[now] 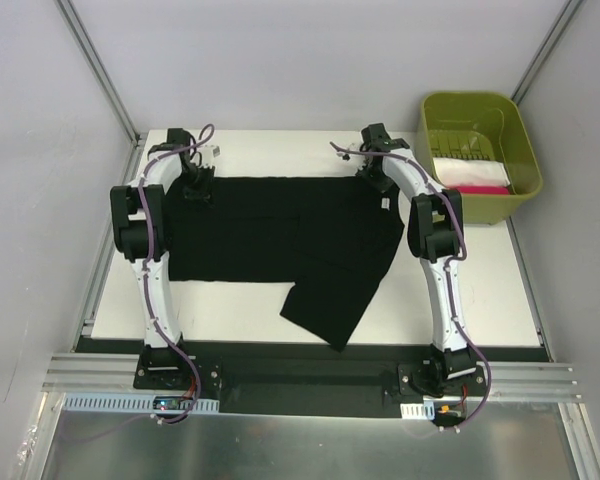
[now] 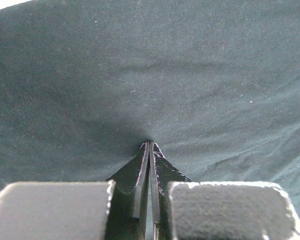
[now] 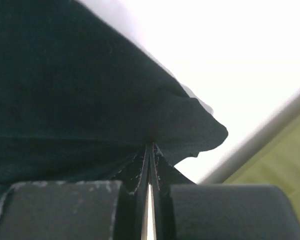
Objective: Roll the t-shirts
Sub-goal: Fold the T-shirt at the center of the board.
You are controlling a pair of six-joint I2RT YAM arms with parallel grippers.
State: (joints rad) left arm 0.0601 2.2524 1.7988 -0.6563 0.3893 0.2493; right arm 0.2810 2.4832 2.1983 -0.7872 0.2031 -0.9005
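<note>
A black t-shirt (image 1: 280, 225) lies spread across the white table (image 1: 280, 305), one part hanging toward the near edge. A small white label (image 1: 383, 205) shows near its right far corner. My left gripper (image 1: 197, 193) is at the shirt's far left edge, shut with the fabric (image 2: 140, 75) pinched at its tips (image 2: 150, 146). My right gripper (image 1: 377, 185) is at the far right edge, shut with a corner of the cloth (image 3: 190, 125) at its tips (image 3: 151, 146). The chest logo is hidden.
An olive-green bin (image 1: 525, 170) stands at the back right and holds white and pink folded cloth (image 1: 472, 172). Its green wall (image 3: 290, 170) and a grey rail (image 3: 260, 145) show in the right wrist view. Grey walls enclose the table.
</note>
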